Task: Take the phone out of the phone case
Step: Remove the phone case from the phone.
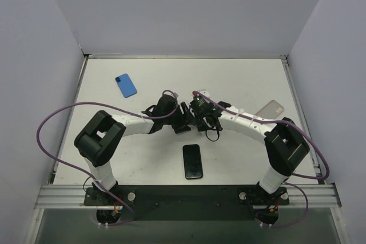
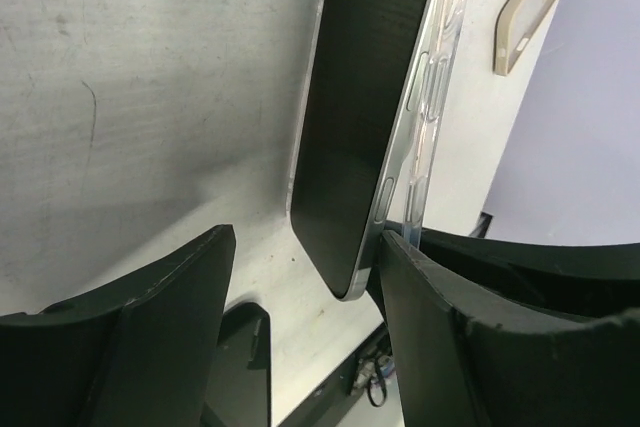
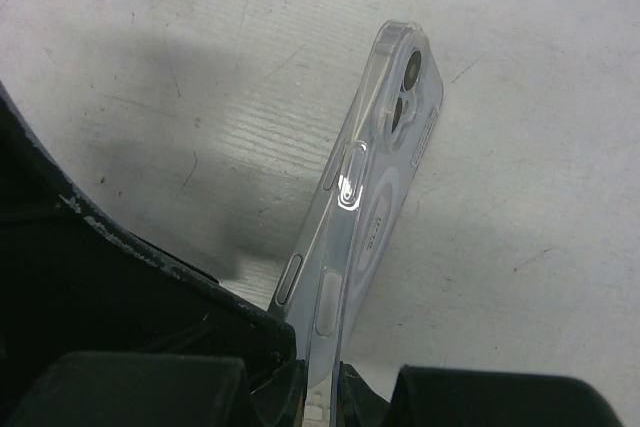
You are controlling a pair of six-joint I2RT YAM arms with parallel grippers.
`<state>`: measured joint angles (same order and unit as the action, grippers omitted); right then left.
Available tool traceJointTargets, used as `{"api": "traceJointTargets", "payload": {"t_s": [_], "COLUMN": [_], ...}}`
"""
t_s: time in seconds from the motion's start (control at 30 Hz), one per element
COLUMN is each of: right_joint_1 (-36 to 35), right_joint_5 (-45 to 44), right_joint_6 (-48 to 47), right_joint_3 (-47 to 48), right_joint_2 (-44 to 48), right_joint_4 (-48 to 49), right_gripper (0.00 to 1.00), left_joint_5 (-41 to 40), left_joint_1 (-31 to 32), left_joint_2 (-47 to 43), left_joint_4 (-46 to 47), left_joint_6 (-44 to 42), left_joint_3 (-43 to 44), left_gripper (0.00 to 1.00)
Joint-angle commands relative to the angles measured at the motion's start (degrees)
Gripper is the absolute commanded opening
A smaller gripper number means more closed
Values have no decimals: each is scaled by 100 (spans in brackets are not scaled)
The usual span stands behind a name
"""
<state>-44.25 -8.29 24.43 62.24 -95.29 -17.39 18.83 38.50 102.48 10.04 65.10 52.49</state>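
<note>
Left wrist view: black, rough-faced left fingers (image 2: 150, 337) fill the lower frame and stand apart. Between them sits the lower corner of a slim dark-screened phone (image 2: 350, 127), on edge and partly out of a clear plastic phone case (image 2: 438, 47). The case edge touches the finger on the frame's right. The other finger is clear of the screen. Scuffed pale grey counter (image 2: 130, 97) lies behind. A beige case with a rounded cut-out (image 2: 525, 7) lies further off, top right.

Right wrist view: black right fingers (image 3: 150, 387) sit at the frame bottom, clamped on the near end of the clear case. The case shows its side and back; side buttons and two camera lenses are visible through the plastic. The phone is only partly in the case. Its shadow falls on the counter to the left. Cannot tell whether the case touches the counter.

Top view: both arms reach inward and meet mid-counter, with the phone and case mostly hidden between the wrists. A flat black phone-shaped slab (image 1: 193, 161) lies nearer the bases, apart from the fingers. A blue rounded rectangle (image 1: 126, 85) lies far left. The beige case lies just beyond the right arm.
</note>
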Motion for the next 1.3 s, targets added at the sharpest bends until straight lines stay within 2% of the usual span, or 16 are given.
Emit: {"api": "traceJointTargets", "payload": {"t_s": [0.0,0.17,0.27,0.5,0.6,0.83,1.27], "right_joint_1": [13,30,57,197,276,434,742], "right_joint_5": [566,680,776,1154,1234,1462,1840], "right_joint_6": [80,89,124,177,194,282,431], "right_joint_3": [-98,-98,-124,-291,-361,-476,-643], "right_joint_2": [-16,-8,10,212,309,458,818], "right_joint_4": [183,236,262,420,473,578,719], "right_gripper": [0,0,0,0,0,0,0], "left_joint_5": [-204,-801,-933,-1250,-1337,-1707,-2348], "left_joint_1": [219,368,413,413,482,729,931], "left_joint_2": [-8,105,150,352,422,712,1283], "left_joint_4": [-107,-967,-996,-1821,-1918,-2366,-3148], "left_joint_6": [-418,-937,-1008,-1412,-1553,-1694,-1773], "left_joint_3": [288,648,728,1070,1184,1457,1861], "left_gripper": [69,66,62,55,49,27,28]}}
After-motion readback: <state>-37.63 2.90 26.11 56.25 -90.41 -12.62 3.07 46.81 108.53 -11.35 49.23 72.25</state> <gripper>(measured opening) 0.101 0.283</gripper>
